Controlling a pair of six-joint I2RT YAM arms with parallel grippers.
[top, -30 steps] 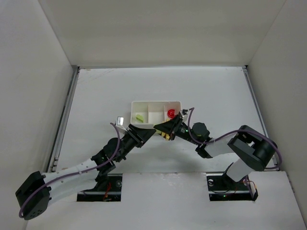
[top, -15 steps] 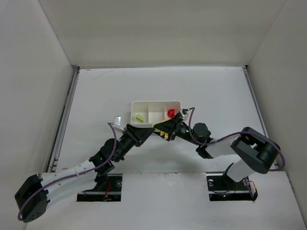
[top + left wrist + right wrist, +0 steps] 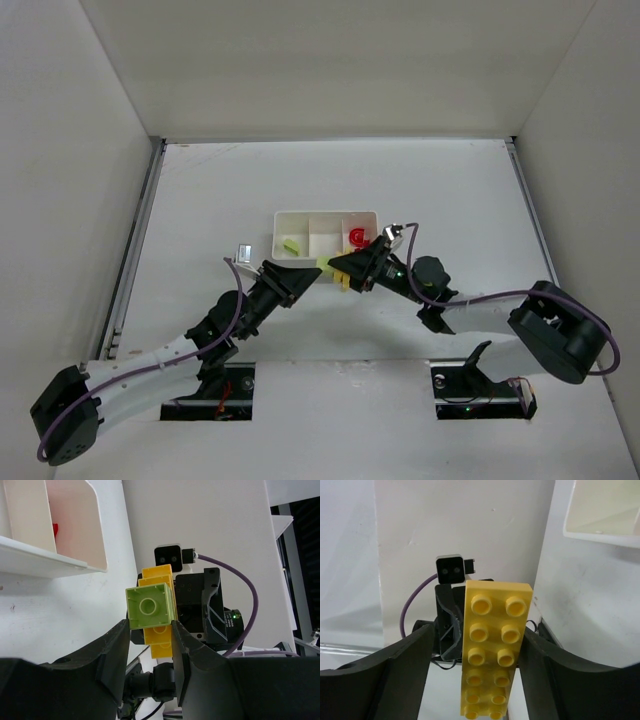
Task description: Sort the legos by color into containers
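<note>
My left gripper [image 3: 150,626] is clamped on the light green brick [image 3: 150,607], joined to the long yellow brick [image 3: 494,645] that my right gripper [image 3: 479,632] flanks, though it does not grip it yet; just beyond both jaws the tray [image 3: 326,212] holds a green piece [image 3: 291,244] and a red piece [image 3: 357,237]; I judge this pair remains to part and bin.

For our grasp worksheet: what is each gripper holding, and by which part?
Left gripper: the small light green plastic brick, pinched across two opposite sides. Right gripper: the long yellow plastic brick joined to it, flanked along its long edges but not clamped yet.
</note>
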